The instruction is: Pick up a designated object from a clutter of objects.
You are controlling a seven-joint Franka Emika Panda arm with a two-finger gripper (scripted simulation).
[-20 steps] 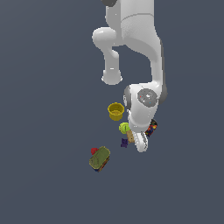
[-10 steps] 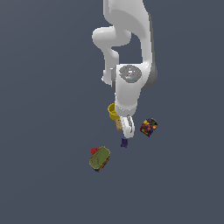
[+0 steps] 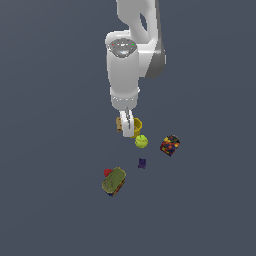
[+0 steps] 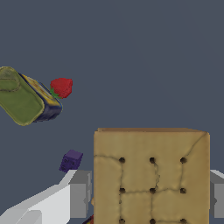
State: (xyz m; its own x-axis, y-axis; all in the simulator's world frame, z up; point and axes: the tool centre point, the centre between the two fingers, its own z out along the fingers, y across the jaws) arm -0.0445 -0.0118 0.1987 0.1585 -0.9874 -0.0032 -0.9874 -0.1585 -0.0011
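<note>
The gripper hangs below the white arm, fingers pointing down, closed on the tan block. In the wrist view the block fills the space between the two pale fingers, one at each side edge, so the jaws stand about as wide apart as the block. Its face shows rows of small dark holes and faint cracks. In the exterior view only a tan edge of the block peeks out on the view's left of the fingers.

Just behind the fingers in the exterior view sits the yellow cup, partly hidden by them. I cannot tell from either view whether the block is clear of the grey floor or touches the cup.

The ball, yellow-green, lies just beside the cup, toward the view's right and nearer the camera. The speckled packet lies farther to the view's right, apart from the ball. The purple piece lies near the ball, closer to the camera; the wrist view shows it close by one finger.

The green tin lies well apart from the gripper, tilted on the floor, with a small red thing touching or just beside it. The wrist view shows the tin with the red thing next to it.
</note>
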